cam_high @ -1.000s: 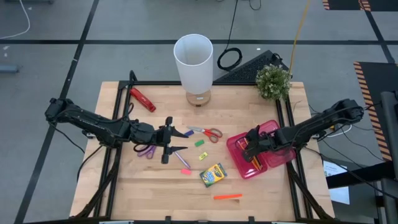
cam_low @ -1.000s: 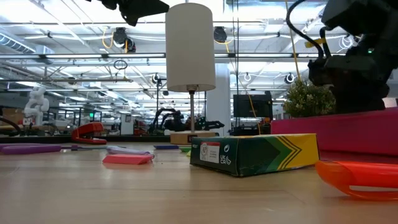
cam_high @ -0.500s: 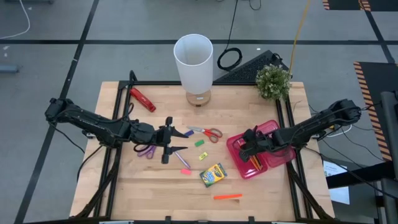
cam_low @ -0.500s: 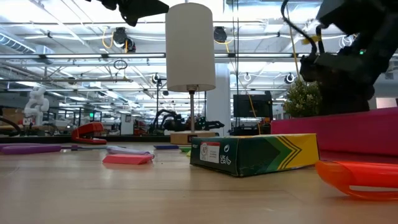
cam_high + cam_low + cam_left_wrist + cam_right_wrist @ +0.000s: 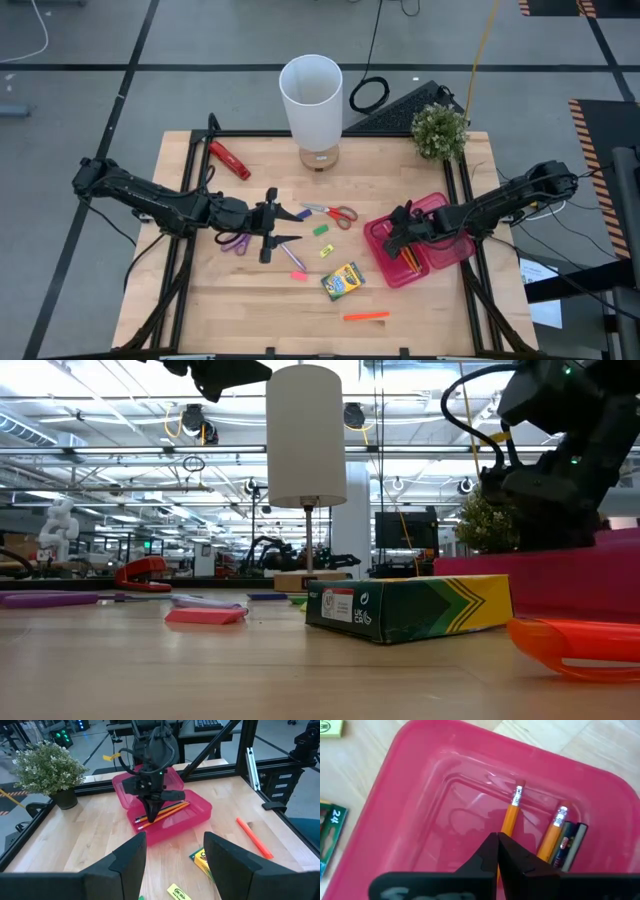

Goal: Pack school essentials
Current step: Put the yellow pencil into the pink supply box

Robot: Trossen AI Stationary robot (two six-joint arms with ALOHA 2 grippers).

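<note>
Your right gripper has its fingers together with nothing between them, just above the pencils lying in the pink case. Lift straight up so you don't drag them. Your left gripper, fingers apart, hovers by the purple scissors; the crayon box and marker wait on the worktop

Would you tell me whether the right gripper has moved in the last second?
Yes. In the high view the right gripper has shifted slightly toward the far side of the worktop.
</note>
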